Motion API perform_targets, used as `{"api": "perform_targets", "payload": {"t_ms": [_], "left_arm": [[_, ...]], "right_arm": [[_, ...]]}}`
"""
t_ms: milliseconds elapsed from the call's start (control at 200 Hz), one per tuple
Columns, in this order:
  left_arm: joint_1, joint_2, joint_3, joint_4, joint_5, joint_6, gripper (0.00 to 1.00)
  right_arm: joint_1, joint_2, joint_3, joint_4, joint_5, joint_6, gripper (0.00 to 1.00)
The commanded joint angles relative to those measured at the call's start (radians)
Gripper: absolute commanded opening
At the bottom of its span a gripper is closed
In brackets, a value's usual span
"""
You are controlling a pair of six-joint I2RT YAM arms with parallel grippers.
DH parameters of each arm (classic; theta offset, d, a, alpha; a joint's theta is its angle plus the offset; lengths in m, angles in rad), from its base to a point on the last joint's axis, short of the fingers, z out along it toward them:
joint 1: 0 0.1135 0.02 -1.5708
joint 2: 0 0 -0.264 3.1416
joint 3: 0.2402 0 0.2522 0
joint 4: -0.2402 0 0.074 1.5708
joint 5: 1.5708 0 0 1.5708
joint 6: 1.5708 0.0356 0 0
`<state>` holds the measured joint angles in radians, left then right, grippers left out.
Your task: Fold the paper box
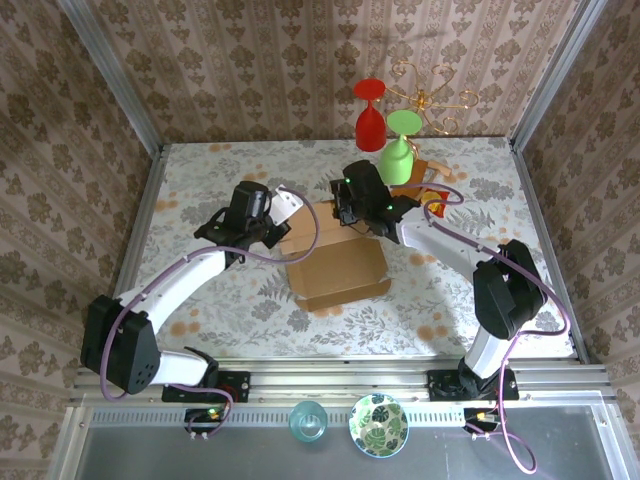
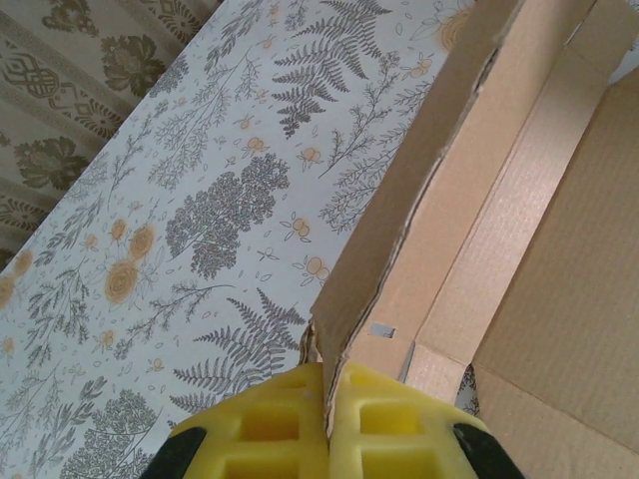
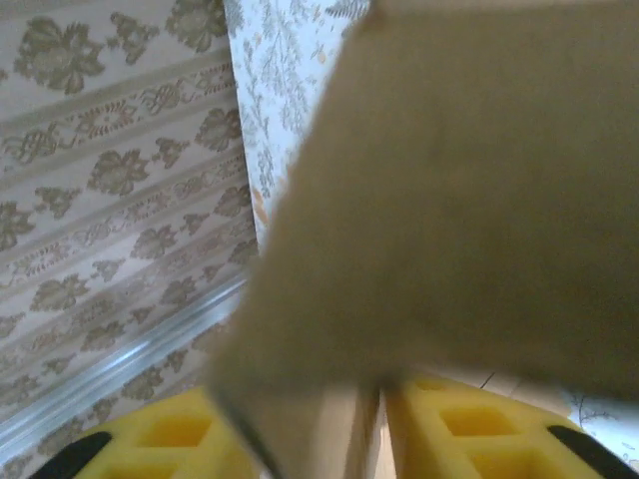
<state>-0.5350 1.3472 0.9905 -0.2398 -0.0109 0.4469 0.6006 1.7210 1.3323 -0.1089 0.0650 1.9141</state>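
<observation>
Your left claw (image 2: pixel 327 389) pinches the left wall of the paper box (image 1: pixel 338 272), likely to hold it upright on the tabletop (image 1: pixel 200 170). Your right claw (image 3: pixel 371 409) straddles the far flap, slightly spread, apparently steadying rather than gripping.

The left gripper (image 2: pixel 327 404) pinches the thin edge of a raised side flap of the paper box (image 2: pixel 519 220), its yellow fingers (image 2: pixel 270 429) pressed together; the floral table (image 2: pixel 200 210) lies left of the flap
</observation>
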Motion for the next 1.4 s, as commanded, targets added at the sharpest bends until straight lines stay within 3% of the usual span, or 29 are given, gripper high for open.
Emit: {"api": "perform_targets", "payload": {"t_ms": [0,360,415,465,530,595,750,850,940,1105,1395], "left_arm": [[0.009,-0.013,0.018,-0.017,0.044,0.001,0.0],[0.017,-0.011,0.026,-0.012,0.06,-0.015,0.0],[0.018,-0.017,0.033,-0.014,0.062,-0.036,0.0],[0.023,-0.031,0.044,-0.015,0.071,-0.081,0.17],[0.036,-0.067,0.066,-0.005,0.085,-0.208,0.38],[0.069,-0.106,0.101,0.004,0.135,-0.425,0.46],[0.169,-0.108,0.159,-0.026,0.249,-1.064,0.34],[0.169,-0.068,0.192,-0.075,0.331,-1.309,0.32],[0.156,-0.039,0.235,-0.178,0.338,-1.417,0.32],[0.147,0.007,0.313,-0.374,0.305,-1.499,0.32],[0.123,0.049,0.247,-0.283,0.341,-1.666,0.38]], "right_arm": [[0.003,0.004,-0.015,0.032,-0.001,0.008,0.32],[0.001,0.021,-0.03,0.015,-0.004,-0.009,0.14],[0.0,0.021,-0.033,0.012,-0.002,-0.014,0.07],[0.0,0.015,-0.039,0.009,0.007,-0.016,0.0],[-0.001,0.005,-0.05,0.009,0.015,-0.016,0.0],[-0.005,-0.004,-0.064,0.01,0.017,-0.015,0.0],[-0.009,-0.014,-0.078,0.012,0.024,-0.001,0.0],[-0.013,-0.006,-0.07,0.014,0.022,0.001,0.0],[-0.014,0.0,-0.061,0.01,0.021,0.003,0.0],[-0.016,0.006,-0.056,0.013,0.016,0.011,0.0],[-0.018,0.011,-0.055,0.017,0.008,0.015,0.0]]}}
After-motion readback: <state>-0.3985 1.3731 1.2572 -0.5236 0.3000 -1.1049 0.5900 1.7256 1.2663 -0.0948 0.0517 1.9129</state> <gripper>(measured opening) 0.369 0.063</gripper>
